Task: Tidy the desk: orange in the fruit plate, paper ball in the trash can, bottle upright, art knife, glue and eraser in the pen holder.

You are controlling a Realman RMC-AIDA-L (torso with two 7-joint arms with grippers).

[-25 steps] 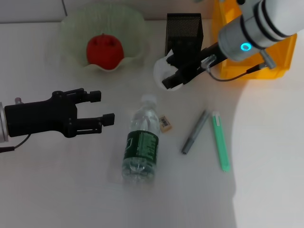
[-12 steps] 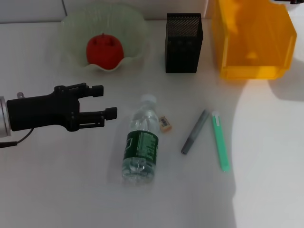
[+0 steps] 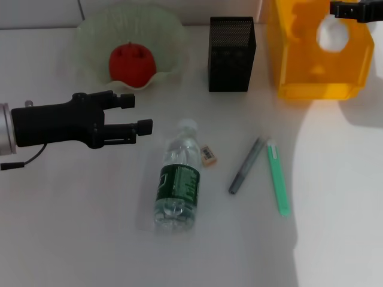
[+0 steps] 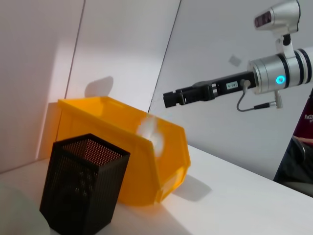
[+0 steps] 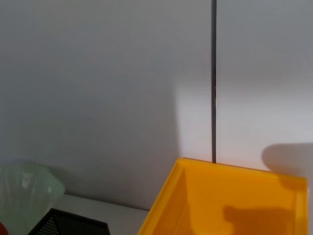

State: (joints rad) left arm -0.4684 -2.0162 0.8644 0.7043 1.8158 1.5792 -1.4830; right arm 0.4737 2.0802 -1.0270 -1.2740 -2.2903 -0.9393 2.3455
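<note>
The paper ball [image 3: 332,36] is a white blur in mid-air inside the yellow trash can [image 3: 299,72], free of my right gripper [image 3: 353,11], which is open above the can's far right corner. In the left wrist view the paper ball [image 4: 151,134] hangs at the trash can [image 4: 122,161] rim, below the right gripper [image 4: 171,98]. My left gripper [image 3: 136,112] is open, left of the lying bottle [image 3: 178,179]. The orange [image 3: 131,64] sits in the fruit plate [image 3: 90,36]. The eraser [image 3: 207,155] lies beside the bottle. A grey stick [image 3: 245,166] and a green stick [image 3: 277,178] lie to its right.
The black mesh pen holder [image 3: 232,54] stands between the fruit plate and the trash can. The right wrist view shows the trash can [image 5: 230,200] against a grey wall, with the fruit plate [image 5: 24,196] and the pen holder [image 5: 68,227] at the lower edge.
My right arm rose from beside the pen holder with the paper ball to above the trash can, and the ball has come free. My left gripper crept right toward the bottle.
</note>
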